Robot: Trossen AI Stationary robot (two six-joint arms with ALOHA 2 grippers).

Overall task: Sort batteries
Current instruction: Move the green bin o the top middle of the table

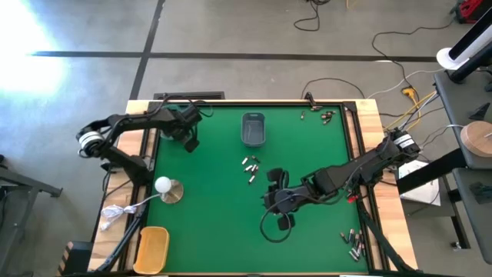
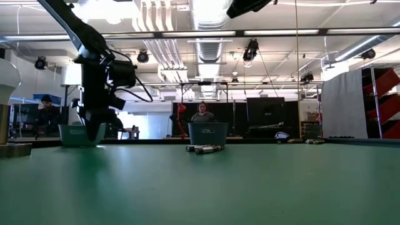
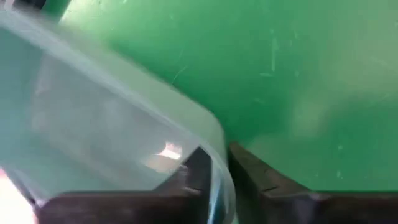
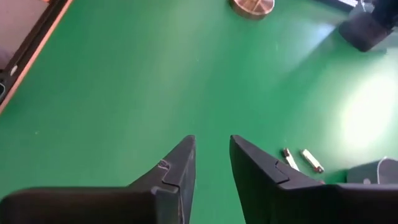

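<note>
The left gripper (image 3: pixel 217 177) is seen at the far left part of the green felt-covered table (image 1: pixel 207 231), its two fingers pinched on the rim of a small clear plastic tray (image 3: pixel 93 106); in the low view the same tray (image 2: pixel 80 134) sits beneath the dark arm, and whether it rests on the felt or is just lifted cannot be told. The right gripper (image 4: pixel 212 163) hangs high over bare felt near the table's middle, nothing held, with a narrow gap showing between its fingers. The batteries, small silvery and dark cylinders, are spread in three lots: a loose cluster (image 1: pixel 250 167) at the centre, just below a grey rectangular plastic bin (image 1: pixel 253 128); a few more (image 1: pixel 323 115) near the far right corner; another group (image 1: pixel 354 243) at the near right edge. No cell can be made out inside the grey bin or inside a yellow plastic tray (image 1: pixel 151 249) at the near left corner; the sorting is therefore judged scarcely begun, with nearly every cell left to be gathered and containers apparently being set in place. A white ball on a round metal base (image 1: pixel 167 188) stands at the left, apart from the work.
</note>
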